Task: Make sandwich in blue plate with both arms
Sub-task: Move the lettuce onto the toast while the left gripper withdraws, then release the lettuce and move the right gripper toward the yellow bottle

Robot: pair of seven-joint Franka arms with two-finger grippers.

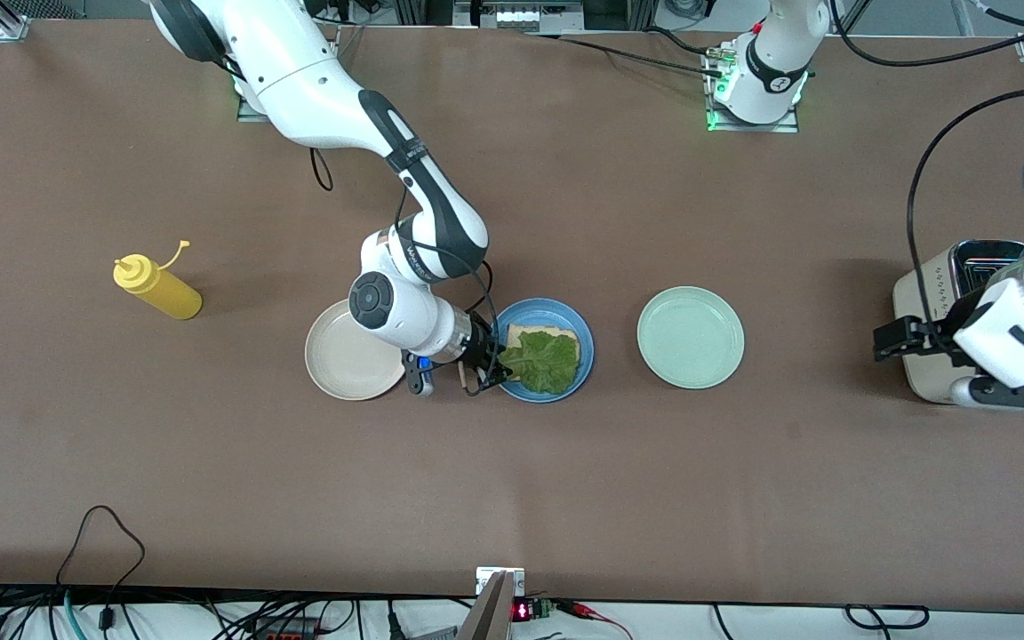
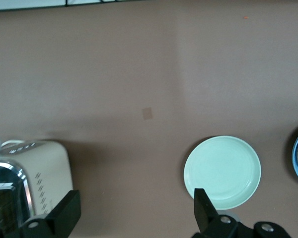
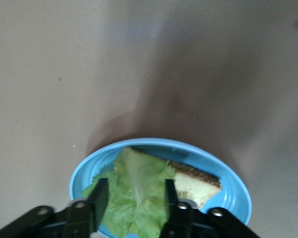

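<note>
Between the right gripper (image 3: 132,201) fingers, parted now, lettuce (image 3: 134,191) sits on bread (image 3: 196,182) in the blue plate (image 3: 228,191); next, the wide-open left gripper (image 2: 134,213), waiting by the toaster (image 2: 20,183), needs the top slice.

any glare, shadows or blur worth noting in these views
Front view: even light, green glow at both arm bases, soft shadow beside the yellow bottle. Left wrist view: sharp, toaster casts a dark shadow onto the table. Right wrist view: a broad arm shadow crosses the table above the blue plate; the lettuce between the right gripper fingers looks slightly soft.
</note>
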